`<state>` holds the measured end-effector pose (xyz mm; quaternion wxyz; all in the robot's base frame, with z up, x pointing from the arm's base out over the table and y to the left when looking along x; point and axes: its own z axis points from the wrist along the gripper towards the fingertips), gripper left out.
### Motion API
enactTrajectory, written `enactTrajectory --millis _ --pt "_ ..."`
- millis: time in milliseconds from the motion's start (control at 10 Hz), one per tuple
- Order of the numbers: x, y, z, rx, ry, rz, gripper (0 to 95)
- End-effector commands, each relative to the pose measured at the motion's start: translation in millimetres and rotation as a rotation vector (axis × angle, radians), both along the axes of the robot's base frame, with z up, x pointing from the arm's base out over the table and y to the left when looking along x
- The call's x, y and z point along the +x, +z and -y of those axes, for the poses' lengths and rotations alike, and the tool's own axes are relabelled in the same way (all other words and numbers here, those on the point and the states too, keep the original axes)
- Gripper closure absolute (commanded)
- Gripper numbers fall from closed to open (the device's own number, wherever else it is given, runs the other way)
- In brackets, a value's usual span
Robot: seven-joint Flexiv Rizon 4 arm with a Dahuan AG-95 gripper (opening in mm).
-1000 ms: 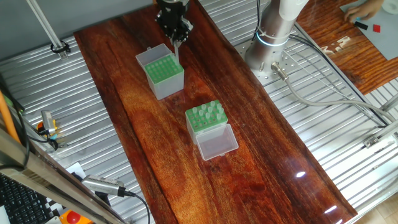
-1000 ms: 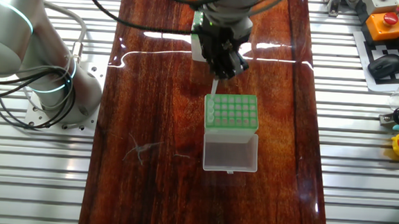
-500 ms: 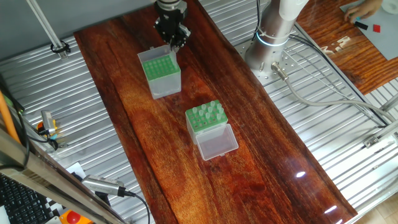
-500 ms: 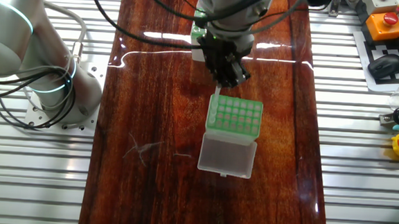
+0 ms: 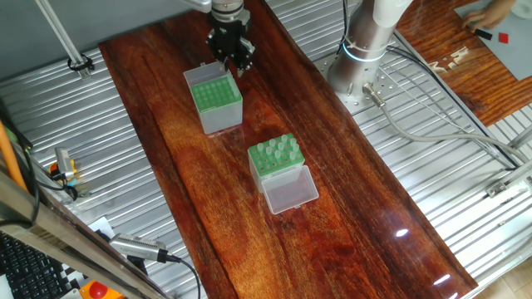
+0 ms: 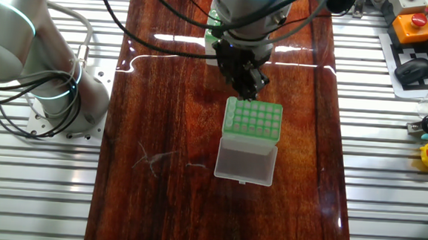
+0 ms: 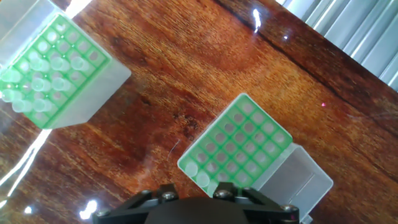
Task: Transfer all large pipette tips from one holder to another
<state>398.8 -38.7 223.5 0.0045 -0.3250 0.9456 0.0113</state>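
Note:
The whitish holder (image 5: 275, 158) stands mid-table with several large pipette tips (image 5: 278, 149) upright in its green rack and its clear lid (image 5: 291, 190) open toward the camera. The hand view shows it at upper left (image 7: 53, 68). The grey-sided other holder (image 5: 218, 100) (image 6: 252, 123) sits farther back, its lid (image 6: 245, 164) open. A few tips (image 7: 196, 173) stand at one corner of its rack (image 7: 236, 144). My gripper (image 5: 233, 63) (image 6: 247, 90) hovers just over that holder's edge. Only its black body (image 7: 193, 210) shows in the hand view, and the fingertips are hidden.
The boxes rest on a dark wooden tabletop (image 5: 349, 224) bordered by ribbed metal (image 5: 432, 166). The arm's base (image 5: 366, 46) (image 6: 49, 73) with cables stands beside the wood. A person's hand (image 5: 490, 15) works at a far bench. Tools lie by the left edge (image 5: 66, 170).
The tip that hung below my gripper a second ago no longer shows under it. The grey-sided holder and its lid have turned and shifted slightly. The gripper stays over that holder's edge.

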Motion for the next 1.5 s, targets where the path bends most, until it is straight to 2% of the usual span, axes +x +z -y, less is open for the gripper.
enactTrajectory --millis 100,200,400,500,600,700,900,1100,1200,1400,1500 --pt "0.6 4.5 -7.7 0.014 -0.038 0.004 38.0" --pt "2.1 7.2 -15.5 0.021 -0.068 0.005 38.0" --pt "2.1 7.2 -15.5 0.021 -0.147 0.001 38.0" --pt "2.1 7.2 -15.5 0.012 -0.187 -0.002 57.0" --pt "2.1 7.2 -15.5 0.015 -0.259 -0.009 57.0" --pt "2.1 7.2 -15.5 0.015 -0.284 -0.009 57.0" --pt "2.1 7.2 -15.5 0.005 -0.316 -0.006 95.0" --pt "2.1 7.2 -15.5 0.016 -0.276 -0.011 95.0" --pt "1.7 7.3 -25.0 0.046 -0.28 -0.019 95.0" --pt "8.0 -2.6 -72.5 0.038 -0.339 -0.025 95.0" --pt "9.2 -10.3 -95.4 0.022 -0.368 -0.024 95.0"
